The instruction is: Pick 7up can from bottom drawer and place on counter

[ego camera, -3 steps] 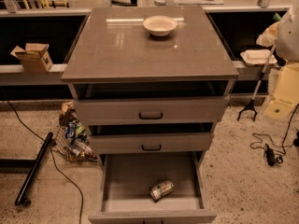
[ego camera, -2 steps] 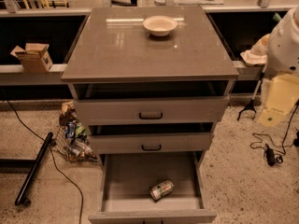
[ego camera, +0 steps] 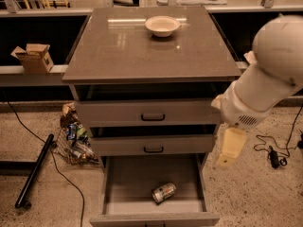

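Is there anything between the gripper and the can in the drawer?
Nothing visible. The gripper hangs to the right of the open bottom drawer. The 7up can lies on its side inside, with nothing over it.

Arm (ego camera: 265,74) swung in from rt, gripper (ego camera: 227,156) lower, near bottom drawer (ego camera: 135,183) rt side

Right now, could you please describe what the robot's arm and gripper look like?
The arm is a bulky white shell: a rounded dome joint, then a thick cylinder with small vent slits near its end. No cables or markings show on it. The gripper, to the right of the bottom drawer, is a pale cream, blocky piece.
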`<state>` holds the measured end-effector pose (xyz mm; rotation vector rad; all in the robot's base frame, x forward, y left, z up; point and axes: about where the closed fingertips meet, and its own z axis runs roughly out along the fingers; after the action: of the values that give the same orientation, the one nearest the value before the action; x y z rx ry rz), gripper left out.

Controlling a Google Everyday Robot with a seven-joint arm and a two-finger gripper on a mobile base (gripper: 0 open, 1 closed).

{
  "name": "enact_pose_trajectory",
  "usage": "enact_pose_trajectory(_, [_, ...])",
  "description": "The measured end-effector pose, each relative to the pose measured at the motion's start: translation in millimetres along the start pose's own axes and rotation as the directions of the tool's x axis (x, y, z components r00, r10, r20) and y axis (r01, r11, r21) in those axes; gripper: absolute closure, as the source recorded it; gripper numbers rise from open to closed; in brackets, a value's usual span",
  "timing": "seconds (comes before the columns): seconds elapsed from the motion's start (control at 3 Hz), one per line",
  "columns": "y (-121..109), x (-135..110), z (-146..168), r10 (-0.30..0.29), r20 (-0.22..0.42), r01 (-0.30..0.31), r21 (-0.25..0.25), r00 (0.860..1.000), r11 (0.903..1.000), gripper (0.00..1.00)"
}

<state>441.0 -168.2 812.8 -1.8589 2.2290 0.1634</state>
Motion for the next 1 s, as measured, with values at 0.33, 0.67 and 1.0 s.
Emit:
enact_pose_trajectory(0.33, [5,-5,78,0.005,0.065,0.001,-0.092,0.998,0.9958,0.0])
enact_pose_trajectory(0.67, [5,-5,78,0.004,0.064,0.002,-0.09,0.998,0.9959,0.0])
enact_pose_trajectory(1.0, [-3,-3,114,-0.036,0.065,0.042,-0.095,0.997,0.9946,0.0])
